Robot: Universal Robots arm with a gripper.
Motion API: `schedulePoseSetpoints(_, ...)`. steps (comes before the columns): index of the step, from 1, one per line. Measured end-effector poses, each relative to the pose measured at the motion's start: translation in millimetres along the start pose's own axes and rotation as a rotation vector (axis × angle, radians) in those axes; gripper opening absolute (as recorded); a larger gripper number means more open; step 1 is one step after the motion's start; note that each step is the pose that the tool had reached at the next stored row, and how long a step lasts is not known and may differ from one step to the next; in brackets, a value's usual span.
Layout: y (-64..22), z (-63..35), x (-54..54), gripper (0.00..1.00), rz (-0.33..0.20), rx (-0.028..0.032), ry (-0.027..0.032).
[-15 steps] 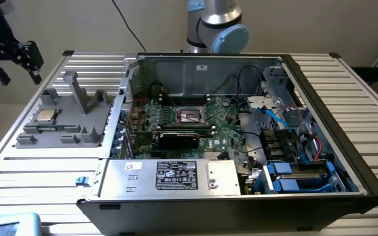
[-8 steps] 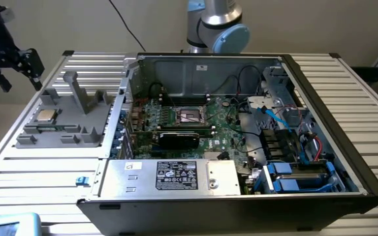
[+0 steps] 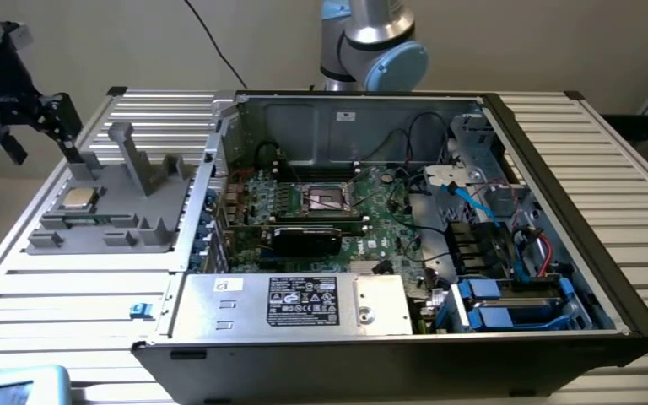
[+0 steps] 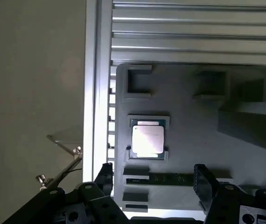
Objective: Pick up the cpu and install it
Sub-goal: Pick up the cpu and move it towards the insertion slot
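Hand: black two-finger hand, fingers spread wide apart, nothing between them, gripping nothing.
Hand position: hangs in the air over the far corner of the fixture, at the exterior view's left, clear of everything below.
Cpu: small flat square cpu with dull silver-grey metal top and thin green edge, lying flat in a square pocket of the fixture; not touched by the hand.
Cpu, wrist view: the cpu lies beyond the fingertips of the hand, roughly in line with the gap between them.
Fixture: grey plastic moulded fixture with pockets, slots and upright posts, on the bench beside the case.
Strip: dark green narrow strip lying in a slot just beside the cpu pocket.
Bench: slatted silver aluminium bench, carrying fixture and case.
Case: open black-edged metal computer case, side panel off, at centre.
Socket: square motherboard socket inside the case, well apart from the cpu.
Graphics card: black graphics card just in front of the socket.
Power supply: silver power supply box with white label at the case's near edge.
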State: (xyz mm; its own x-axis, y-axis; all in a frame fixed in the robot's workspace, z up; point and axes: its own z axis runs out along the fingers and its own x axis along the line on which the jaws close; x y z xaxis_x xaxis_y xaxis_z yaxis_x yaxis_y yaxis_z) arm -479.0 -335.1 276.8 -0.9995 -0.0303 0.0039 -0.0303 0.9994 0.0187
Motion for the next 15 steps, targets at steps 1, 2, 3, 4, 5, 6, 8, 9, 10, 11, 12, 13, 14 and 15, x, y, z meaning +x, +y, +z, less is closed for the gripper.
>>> schedulePoseSetpoints(1,0.2,1.8,-0.1,0.80,0.000,0.0000,0.0001)
schedulePoseSetpoints(2,0.2,3.1,-0.1,0.80,0.000,0.0000,0.0000)
schedulePoseSetpoints(3,0.2,3.2,-0.1,0.80,0.000,0.0005,0.0002)
schedulePoseSetpoints(4,0.2,3.2,-0.1,0.80,0.000,0.0006,0.0004)
schedulePoseSetpoints(5,0.3,3.4,-0.2,0.80,0.000,0.0008,0.0003)
schedulePoseSetpoints(6,0.5,4.6,-0.2,0.80,0.000,0.0022,0.0000)
schedulePoseSetpoints(8,1.0,6.8,-0.3,0.80,0.000,0.0094,0.0003)
schedulePoseSetpoints(9,1.2,8.1,-0.3,0.80,0.000,0.0141,0.0005)
schedulePoseSetpoints(10,1.3,9.6,-0.5,0.80,0.000,0.0158,0.0007)
schedulePoseSetpoints(11,1.1,11.4,-1.2,0.80,0.000,0.0158,0.0017)
schedulePoseSetpoints(12,1.1,13.0,-2.6,0.80,0.000,0.0159,0.0030)
schedulePoseSetpoints(13,1.1,14.9,-3.3,0.80,0.000,0.0158,0.0028)
schedulePoseSetpoints(14,1.1,16.7,-3.8,0.80,0.000,0.0158,0.0030)
schedulePoseSetpoints(15,1.1,18.5,-4.2,0.80,0.000,0.0158,0.0030)
